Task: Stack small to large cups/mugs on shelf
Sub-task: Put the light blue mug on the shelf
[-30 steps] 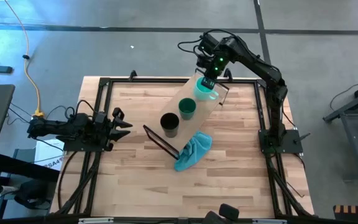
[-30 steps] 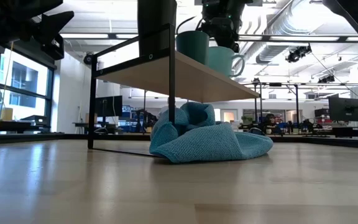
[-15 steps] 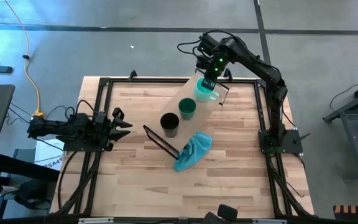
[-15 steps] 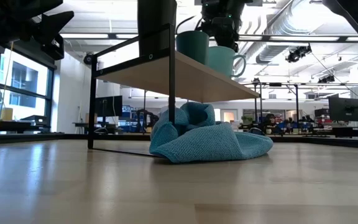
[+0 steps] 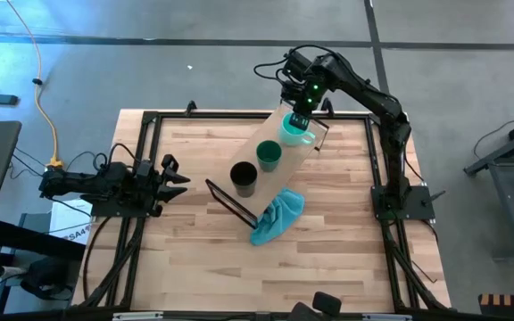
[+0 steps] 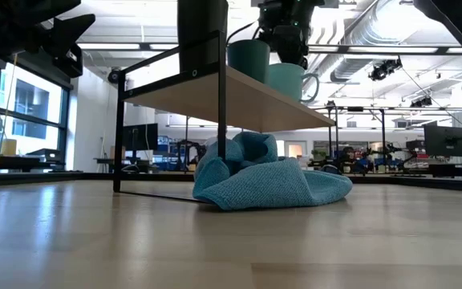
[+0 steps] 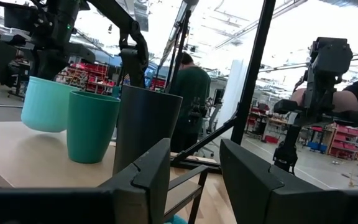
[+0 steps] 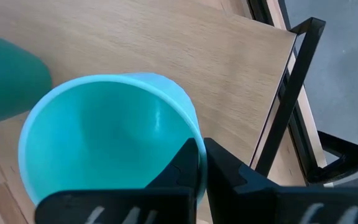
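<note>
The light-wood shelf (image 5: 270,153) stands slantwise across the middle of the table. On its board stand a black cup (image 5: 244,177), a dark green cup (image 5: 269,154) and a mint mug (image 5: 292,133) in a row, the mug nearest the far edge. The row also shows in the low view, where the mug (image 6: 285,81) stands on the board. My right gripper (image 5: 300,117) is over the mug's far rim, shut on it. My left gripper (image 5: 175,175) is open and empty at the table's left side, pointing at the shelf (image 7: 17,149). My right gripper holds the mint mug by its rim (image 8: 191,134), with one finger (image 8: 182,171) inside the mug and the other (image 8: 235,177) outside. The fingers come from above, pointing down. The mug is upright on the shelf board, its handle (image 6: 311,85) toward the table's right.
A teal cloth (image 5: 275,217) lies bunched on the table at the shelf's near end, partly under the board (image 6: 263,181). The table's black frame rails (image 5: 377,160) run along its edges. Bare tabletop lies near and to the left.
</note>
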